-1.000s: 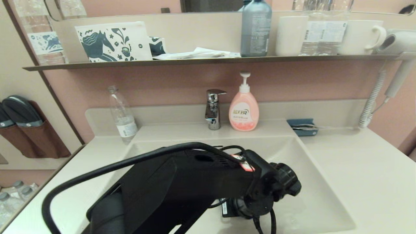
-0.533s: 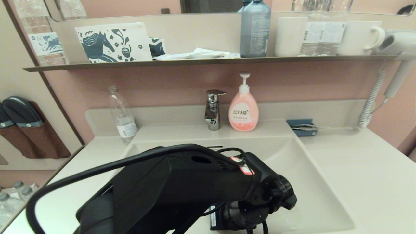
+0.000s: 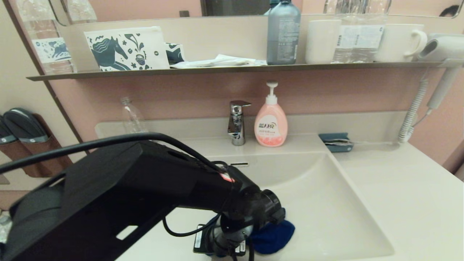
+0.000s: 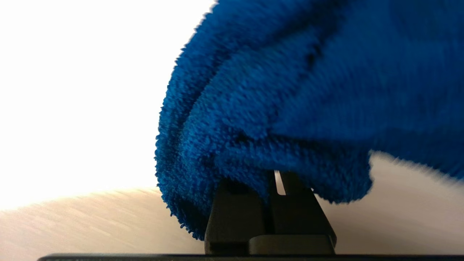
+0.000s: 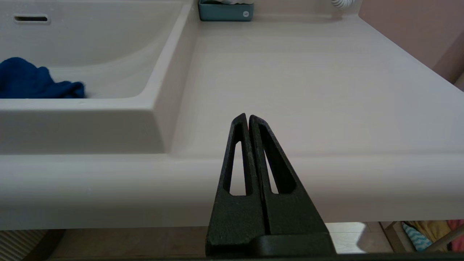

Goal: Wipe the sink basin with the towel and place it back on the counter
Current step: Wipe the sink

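Mid-wipe at a hotel-style vanity: my left arm reaches down into the sink basin [image 3: 337,203], and my left gripper [image 4: 276,181] is clamped tight on a bunched fold of the towel [image 3: 272,236], the cloth spilling over the two fingers so that only a thin slit shows between them. The towel lies low in the basin near its front wall, pressed to the cream surface. I judge the wiping under way and not finished: the back slope beneath the overflow slot [image 3: 239,164] and the right-hand slope lie bare of the cloth, and whether they have been covered I cannot tell. The drain plug is hidden behind my arm. Left to do, as I read it: finish the strokes, lift the towel out, and lay it on the counter [image 3: 406,195].

My right gripper [image 5: 248,121] is parked just off the counter's front edge, its fingers pressed together on nothing.

Writing is scarce. The pink soap pump bottle [image 3: 271,123], beside the faucet [image 3: 236,122], carries a white label with Chinese characters too small for me to read with confidence. The grey bottle [image 3: 283,34] on the shelf [image 3: 232,68] has fine print I cannot make out. A pouch [image 3: 127,48] shows a horse drawing, no legible words. The teal holder [image 3: 336,141] bears none.
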`<state>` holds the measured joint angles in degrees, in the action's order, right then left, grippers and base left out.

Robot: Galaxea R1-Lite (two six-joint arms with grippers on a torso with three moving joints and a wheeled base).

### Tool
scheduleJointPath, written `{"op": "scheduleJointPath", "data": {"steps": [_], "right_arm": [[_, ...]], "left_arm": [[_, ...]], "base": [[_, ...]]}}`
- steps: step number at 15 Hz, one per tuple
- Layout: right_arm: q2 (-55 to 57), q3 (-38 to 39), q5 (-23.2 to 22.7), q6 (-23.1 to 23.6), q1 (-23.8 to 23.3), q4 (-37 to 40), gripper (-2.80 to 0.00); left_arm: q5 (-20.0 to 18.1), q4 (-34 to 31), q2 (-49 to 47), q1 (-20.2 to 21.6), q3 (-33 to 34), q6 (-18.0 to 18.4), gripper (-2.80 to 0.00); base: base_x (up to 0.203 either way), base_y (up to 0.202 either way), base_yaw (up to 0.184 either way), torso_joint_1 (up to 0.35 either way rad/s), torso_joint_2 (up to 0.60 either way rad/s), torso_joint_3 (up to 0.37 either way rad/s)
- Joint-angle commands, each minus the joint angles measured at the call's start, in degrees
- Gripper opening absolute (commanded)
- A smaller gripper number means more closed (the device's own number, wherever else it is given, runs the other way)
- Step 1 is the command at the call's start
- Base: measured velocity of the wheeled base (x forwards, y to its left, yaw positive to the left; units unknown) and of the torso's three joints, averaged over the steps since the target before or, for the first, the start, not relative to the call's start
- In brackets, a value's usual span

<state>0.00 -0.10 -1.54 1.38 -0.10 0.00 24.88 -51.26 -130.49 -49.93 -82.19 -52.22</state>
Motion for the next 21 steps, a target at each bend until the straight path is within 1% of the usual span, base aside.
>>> {"op": "scheduleJointPath", "data": {"steps": [1,3,5,8,9,10,12,15,17,18,19,21], "right_arm": [[0.00,0.01,-0.05,0.03,0.01,0.00,-2.80],[0.00,0.01,-0.05,0.03,0.01,0.00,-2.80],[0.00,0.01,-0.05,0.03,0.01,0.00,-2.80],[0.00,0.01,-0.05,0.03,0.01,0.00,-2.80],[0.00,0.01,-0.05,0.03,0.01,0.00,-2.80],[0.00,0.01,-0.05,0.03,0.01,0.00,-2.80],[0.00,0.01,-0.05,0.03,0.01,0.00,-2.80],[0.00,0.01,-0.05,0.03,0.01,0.00,-2.80],[0.00,0.01,-0.05,0.03,0.01,0.00,-2.80],[0.00,0.01,-0.05,0.03,0.01,0.00,-2.80],[0.00,0.01,-0.05,0.03,0.01,0.00,-2.80],[0.00,0.01,-0.05,0.03,0.01,0.00,-2.80]], "left_arm": [[0.90,4.57,4.88,5.45,8.99,5.37,-2.80],[2.25,9.30,7.27,11.30,13.41,13.16,-2.80],[2.76,14.25,9.06,17.37,15.89,21.32,-2.80],[3.03,16.47,10.17,24.52,16.74,30.07,-2.80],[3.17,17.12,10.23,26.61,16.78,31.94,-2.80],[3.56,18.81,10.19,28.16,16.85,34.01,-2.80],[5.32,25.34,10.17,30.33,17.67,38.17,-2.80],[6.99,39.05,10.56,33.78,21.90,47.96,-2.80],[7.17,47.44,10.99,35.72,24.78,52.97,-2.80],[7.19,51.44,11.35,37.33,26.26,56.53,-2.80],[7.19,53.92,11.79,38.49,27.93,59.24,-2.80],[7.20,55.77,13.77,39.36,30.30,61.95,-2.80]], "base": [[0.000,0.000,0.000,0.000,0.00,0.000],[0.000,0.000,0.000,0.000,0.00,0.000],[0.000,0.000,0.000,0.000,0.00,0.000],[0.000,0.000,0.000,0.000,0.00,0.000],[0.000,0.000,0.000,0.000,0.00,0.000],[0.000,0.000,0.000,0.000,0.00,0.000],[0.000,0.000,0.000,0.000,0.00,0.000],[0.000,0.000,0.000,0.000,0.00,0.000],[0.000,0.000,0.000,0.000,0.00,0.000],[0.000,0.000,0.000,0.000,0.00,0.000],[0.000,0.000,0.000,0.000,0.00,0.000],[0.000,0.000,0.000,0.000,0.00,0.000]]}}
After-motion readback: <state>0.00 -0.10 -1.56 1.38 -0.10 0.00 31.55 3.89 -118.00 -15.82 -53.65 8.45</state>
